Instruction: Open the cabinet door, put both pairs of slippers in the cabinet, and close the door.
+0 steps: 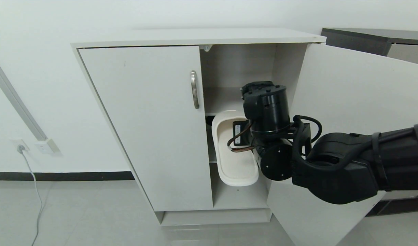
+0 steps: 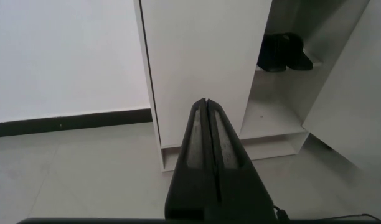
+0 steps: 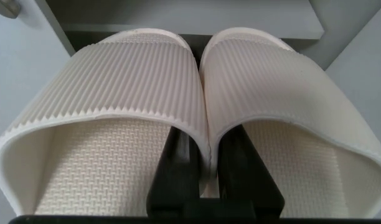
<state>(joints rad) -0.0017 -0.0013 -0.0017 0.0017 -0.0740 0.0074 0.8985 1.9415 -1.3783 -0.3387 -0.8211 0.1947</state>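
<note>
Your right jaws are clenched on the white slippers (image 3: 134,81), pinching the two inner walls together so one slipper sits on each side of them. Just beyond those jaws is the cabinet (image 1: 195,36) opening, with its right door (image 1: 349,95) swung wide. Your left jaws are pressed together, holding nothing, above the floor (image 2: 84,168). Ahead of them and higher up, the black slippers (image 2: 284,53) sit inside the cabinet.
</note>
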